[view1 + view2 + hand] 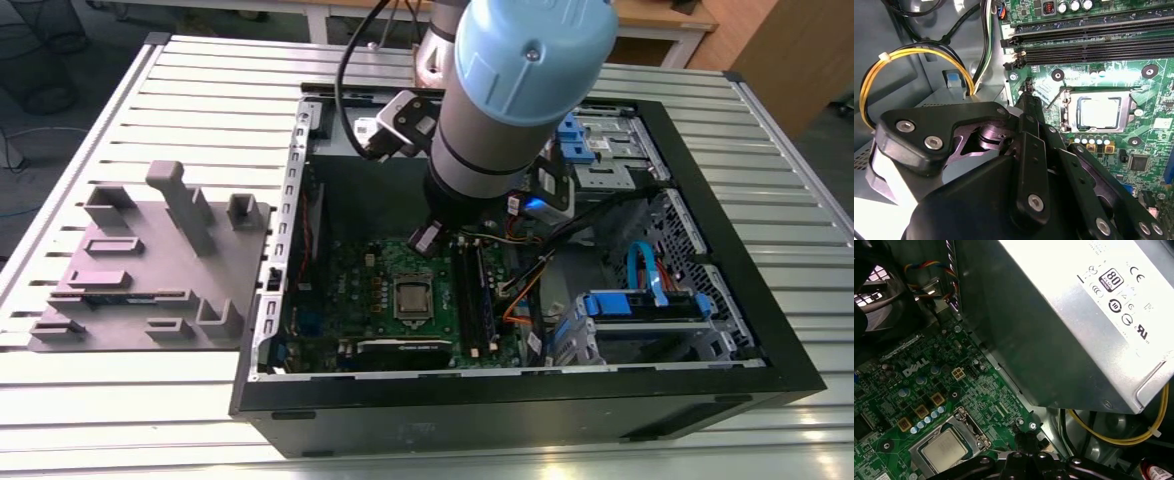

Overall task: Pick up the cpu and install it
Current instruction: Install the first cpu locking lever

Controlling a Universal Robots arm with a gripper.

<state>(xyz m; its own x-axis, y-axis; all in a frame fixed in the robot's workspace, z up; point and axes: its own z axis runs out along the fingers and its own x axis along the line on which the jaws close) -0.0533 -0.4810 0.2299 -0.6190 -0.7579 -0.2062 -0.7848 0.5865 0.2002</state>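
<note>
I am steering a single robot arm that reaches down into an open desktop computer case (pixel 747 370) lying on a slatted metal table (pixel 147 400). In the second wrist view, the black gripper (pixel 1029 102) tapers to a narrow tip with its fingers drawn together, apparently holding nothing. The tip hangs over the green motherboard (pixel 1154 95), just beside the socket's corner.

The cpu (pixel 1098 112), a small square chip with a pale silver top, already lies inside its socket frame (pixel 1069 112); in the first wrist view, the cpu (pixel 944 449) sits close to the gripper linkage. The socket's thin retention lever (pixel 1054 99) seems to stand raised, so I judge the chip is seated but not clamped.

The grey power supply box (pixel 1069 325) looms close to the wrist, and yellow cables (pixel 919 55) loop nearby. A careless sideways move could snag those wires, strike the box, or scrape the memory slots (pixel 1089 37).
</note>
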